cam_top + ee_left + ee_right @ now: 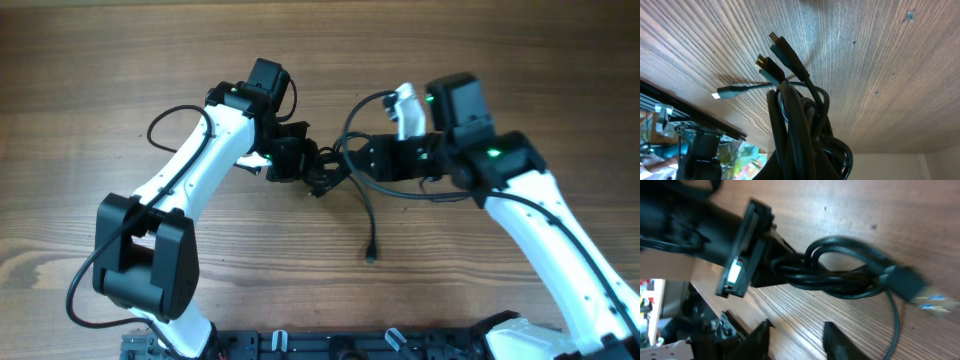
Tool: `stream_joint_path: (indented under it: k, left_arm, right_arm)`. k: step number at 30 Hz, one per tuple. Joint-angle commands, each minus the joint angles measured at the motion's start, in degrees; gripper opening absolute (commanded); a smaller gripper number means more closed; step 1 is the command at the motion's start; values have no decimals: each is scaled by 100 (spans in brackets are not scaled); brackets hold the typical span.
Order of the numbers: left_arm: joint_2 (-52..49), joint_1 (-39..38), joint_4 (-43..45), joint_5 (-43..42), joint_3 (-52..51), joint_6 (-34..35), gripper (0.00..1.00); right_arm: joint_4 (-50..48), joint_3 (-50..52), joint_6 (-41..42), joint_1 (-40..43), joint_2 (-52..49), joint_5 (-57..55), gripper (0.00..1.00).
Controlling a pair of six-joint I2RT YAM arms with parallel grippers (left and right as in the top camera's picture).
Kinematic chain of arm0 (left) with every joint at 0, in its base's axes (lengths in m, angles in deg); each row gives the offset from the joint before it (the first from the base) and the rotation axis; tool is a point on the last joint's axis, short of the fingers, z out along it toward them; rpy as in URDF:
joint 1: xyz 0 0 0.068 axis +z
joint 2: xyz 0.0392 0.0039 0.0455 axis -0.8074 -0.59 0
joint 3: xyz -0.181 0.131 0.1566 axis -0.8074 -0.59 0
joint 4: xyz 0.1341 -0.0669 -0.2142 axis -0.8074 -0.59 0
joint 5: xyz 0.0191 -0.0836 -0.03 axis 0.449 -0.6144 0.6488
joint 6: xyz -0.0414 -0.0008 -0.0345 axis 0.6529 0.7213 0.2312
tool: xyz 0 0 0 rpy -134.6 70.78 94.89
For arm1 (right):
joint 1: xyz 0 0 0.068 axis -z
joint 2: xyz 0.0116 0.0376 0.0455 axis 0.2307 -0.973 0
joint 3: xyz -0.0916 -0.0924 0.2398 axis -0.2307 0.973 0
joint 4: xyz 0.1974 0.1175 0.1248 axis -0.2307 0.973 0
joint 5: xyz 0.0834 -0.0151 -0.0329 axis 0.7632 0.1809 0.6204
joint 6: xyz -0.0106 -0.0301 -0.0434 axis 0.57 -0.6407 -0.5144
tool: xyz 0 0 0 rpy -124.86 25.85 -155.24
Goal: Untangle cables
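The cables (325, 178) form a small black tangle hanging between my two grippers above the wooden table. My left gripper (305, 165) is shut on this tangle. In the left wrist view the bundle (800, 130) rises out of the jaws and hides the fingers, and three plug ends (782, 47) stick out above it. One thin strand drops to a plug (370, 257) hanging above the table. My right gripper (352, 160) sits just right of the tangle. Its fingers (760, 335) stand open over bare wood, below the looped cords (840, 272) and holding nothing.
A black rail (350, 345) runs along the table's near edge, between the two arm bases. Thicker black wires loop along both arms. The wooden tabletop (100, 60) stretches out on all sides.
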Motion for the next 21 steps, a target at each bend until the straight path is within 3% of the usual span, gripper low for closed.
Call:
stream_joint_path:
  k: [1, 4, 8, 17, 21]
  left_arm:
    - [96, 11, -26, -365, 37, 179, 4]
    - [96, 15, -140, -623, 37, -555, 4]
    - [96, 15, -671, -632, 37, -892, 4]
    - [96, 140, -933, -1239, 37, -1637, 4]
    - [96, 212, -933, -1867, 37, -2581, 4]
  right_arm:
    - [-199, 79, -511, -306, -382, -625, 29]
    - [-258, 79, -1676, -350, -599, -743, 29]
    - [-197, 83, -2597, -350, -730, -745, 29]
    - [-153, 85, -3263, -750, -866, -306, 29]
    - [-245, 85, -3209, -841, -1025, -315, 28]
